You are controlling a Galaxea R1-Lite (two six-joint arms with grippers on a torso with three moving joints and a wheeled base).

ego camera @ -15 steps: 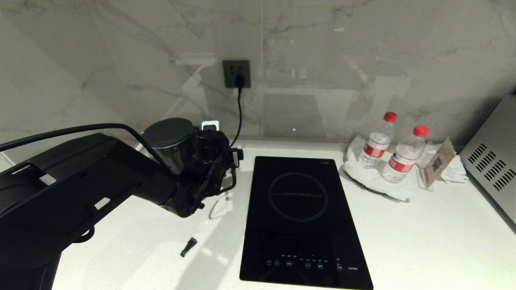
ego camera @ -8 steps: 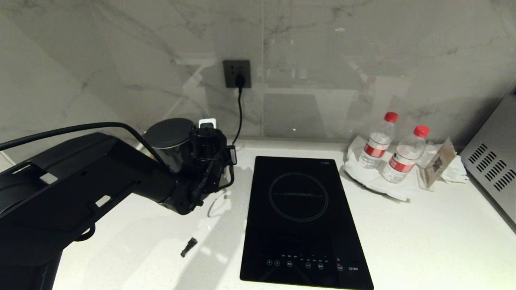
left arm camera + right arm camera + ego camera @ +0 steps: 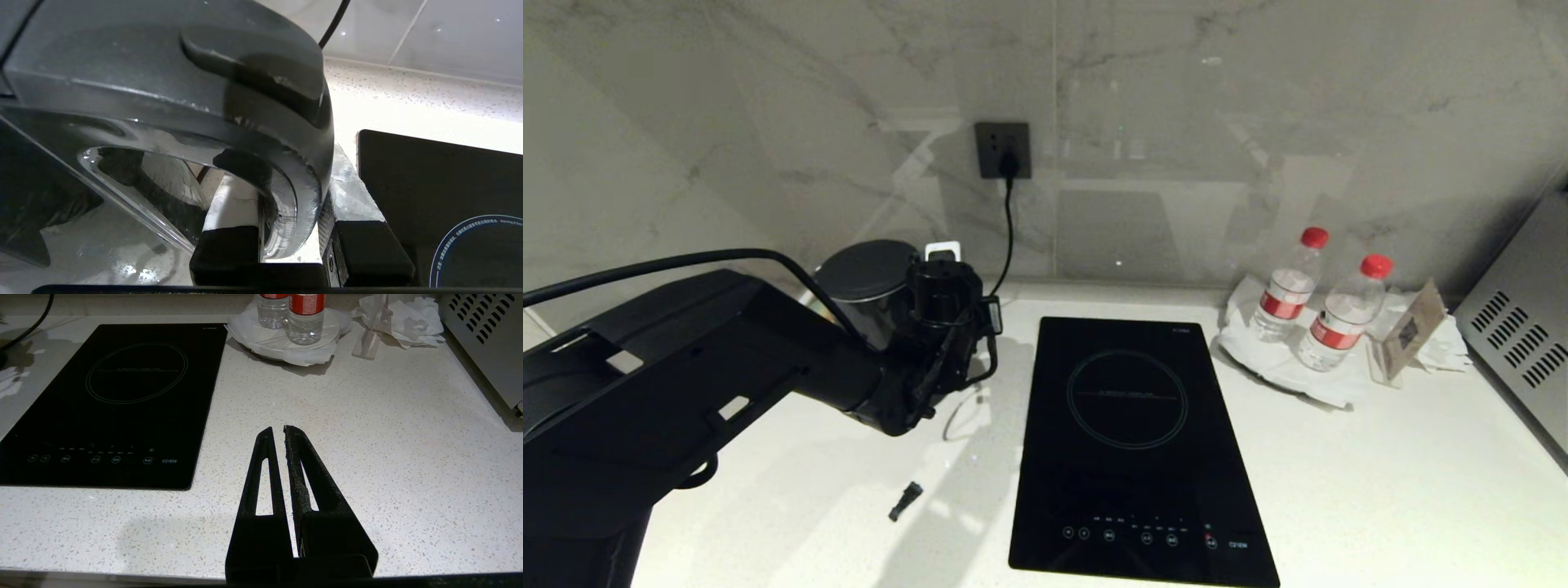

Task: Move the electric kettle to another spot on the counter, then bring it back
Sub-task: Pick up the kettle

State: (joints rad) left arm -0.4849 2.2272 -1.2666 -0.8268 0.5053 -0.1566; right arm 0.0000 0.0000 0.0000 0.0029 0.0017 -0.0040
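Observation:
The electric kettle (image 3: 866,271) stands at the back left of the counter (image 3: 1380,457), close to the wall, with its flat lid showing. My left gripper (image 3: 947,304) is at its right side. In the left wrist view the kettle's glossy loop handle (image 3: 304,171) runs between the fingers of my left gripper (image 3: 292,183). One finger sits inside the loop and the other outside, both pressed on it. My right gripper (image 3: 276,430) is shut and empty above the counter's front right part.
The black cooktop (image 3: 1131,433) lies right of the kettle. A cord hangs from the wall socket (image 3: 1003,149). Two water bottles (image 3: 1286,290) on paper, a card stand (image 3: 1409,327) and a metal appliance (image 3: 1523,343) fill the right. A small black piece (image 3: 904,500) lies front left.
My left gripper's fingers have closed in from wide open onto the kettle's handle. The arm and kettle have hardly moved.

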